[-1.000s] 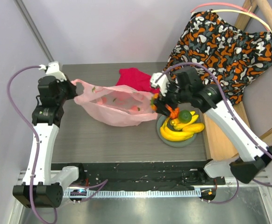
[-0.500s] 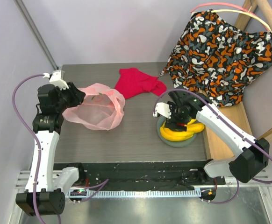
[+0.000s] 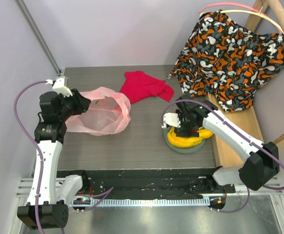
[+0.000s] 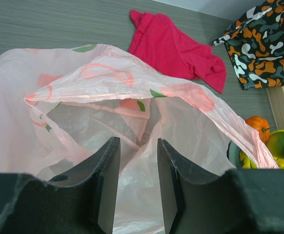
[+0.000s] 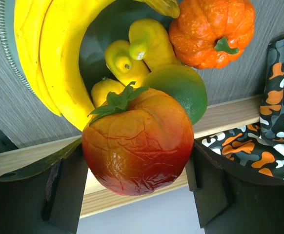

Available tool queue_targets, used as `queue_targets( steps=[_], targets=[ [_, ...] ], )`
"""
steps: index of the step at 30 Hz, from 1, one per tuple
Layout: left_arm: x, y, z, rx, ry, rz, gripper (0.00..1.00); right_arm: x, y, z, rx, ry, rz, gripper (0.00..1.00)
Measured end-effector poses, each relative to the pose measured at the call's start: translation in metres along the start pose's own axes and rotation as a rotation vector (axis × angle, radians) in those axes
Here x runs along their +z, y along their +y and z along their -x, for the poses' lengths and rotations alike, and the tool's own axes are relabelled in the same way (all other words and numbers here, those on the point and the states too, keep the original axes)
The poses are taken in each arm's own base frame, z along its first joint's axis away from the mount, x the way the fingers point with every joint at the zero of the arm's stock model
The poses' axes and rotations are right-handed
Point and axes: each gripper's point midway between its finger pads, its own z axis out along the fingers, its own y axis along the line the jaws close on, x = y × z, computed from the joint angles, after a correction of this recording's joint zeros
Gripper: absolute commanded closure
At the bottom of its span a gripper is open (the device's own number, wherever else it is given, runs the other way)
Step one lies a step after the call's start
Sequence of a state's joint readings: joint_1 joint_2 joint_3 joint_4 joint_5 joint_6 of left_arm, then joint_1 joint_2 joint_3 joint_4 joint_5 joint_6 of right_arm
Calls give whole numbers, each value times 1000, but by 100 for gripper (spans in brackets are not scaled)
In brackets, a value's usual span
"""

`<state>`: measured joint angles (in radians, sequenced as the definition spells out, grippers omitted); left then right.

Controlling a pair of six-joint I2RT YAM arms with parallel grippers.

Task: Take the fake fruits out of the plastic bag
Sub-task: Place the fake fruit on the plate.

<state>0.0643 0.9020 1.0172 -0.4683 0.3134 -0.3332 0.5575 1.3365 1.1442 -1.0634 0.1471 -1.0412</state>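
The pale-pink plastic bag [image 3: 103, 114] lies slack on the left of the table, its mouth arching open in the left wrist view [image 4: 83, 97]. No fruit shows inside it. My left gripper [image 3: 83, 103] is at its near edge, jaws part open [image 4: 138, 141] with nothing between them. My right gripper [image 3: 182, 126] is shut on a red-orange round fruit [image 5: 139, 141], held [image 5: 137, 187] just over the grey-green plate [image 3: 183, 149]. On the plate lie yellow bananas [image 5: 59, 53], an orange pumpkin [image 5: 213, 29] and a green fruit [image 5: 181, 90].
A red cloth [image 3: 144, 85] lies behind the bag. A patterned orange-black cloth [image 3: 230, 53] hangs over the wooden frame at the back right. A wooden board [image 3: 225, 141] runs along the table's right edge beside the plate.
My right gripper came away from the bag's mouth with the fruit and went down over the plate. The stretched bag went slack and gathered toward my left gripper, which dropped slightly.
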Motion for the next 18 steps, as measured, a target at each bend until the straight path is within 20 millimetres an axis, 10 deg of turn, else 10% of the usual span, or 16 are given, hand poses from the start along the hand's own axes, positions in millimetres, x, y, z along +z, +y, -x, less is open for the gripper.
queue_targets(
  steps=[8, 18],
  targets=[
    [-1, -1, 0, 0, -1, -6, 60, 11, 0, 0, 1, 8, -5, 57],
    [-1, -3, 0, 0, 3, -18, 59, 19, 1, -3, 2, 20, -16, 8]
  ],
)
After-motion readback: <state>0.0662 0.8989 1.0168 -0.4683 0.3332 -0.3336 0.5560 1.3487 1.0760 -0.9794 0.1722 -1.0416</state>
